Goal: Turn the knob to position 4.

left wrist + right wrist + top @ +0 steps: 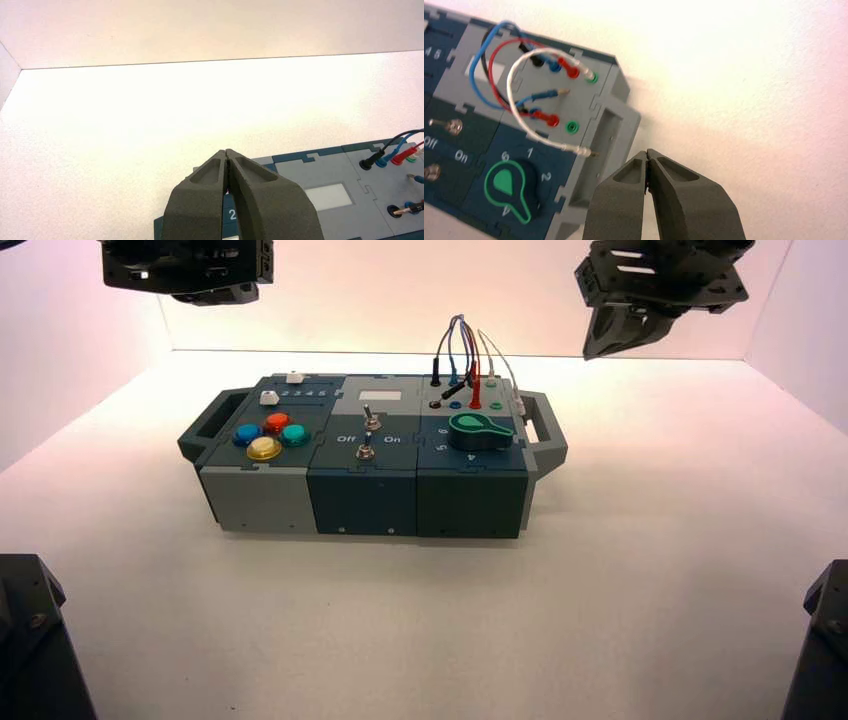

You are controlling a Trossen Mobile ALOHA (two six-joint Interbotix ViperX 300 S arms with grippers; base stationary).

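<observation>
I see the black, green-rimmed teardrop knob point(480, 431) pointing toward three o'clock, white numeral 4 point(471, 457) at its six o'clock.

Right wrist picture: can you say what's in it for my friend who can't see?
A green knob with a pointed tip sits on a box's dark blue panel, its tip aimed between the white numbers 2 and 4. Red, blue, black and white wires loop nearby, and the robot's closed right gripper is beside the box.
</observation>
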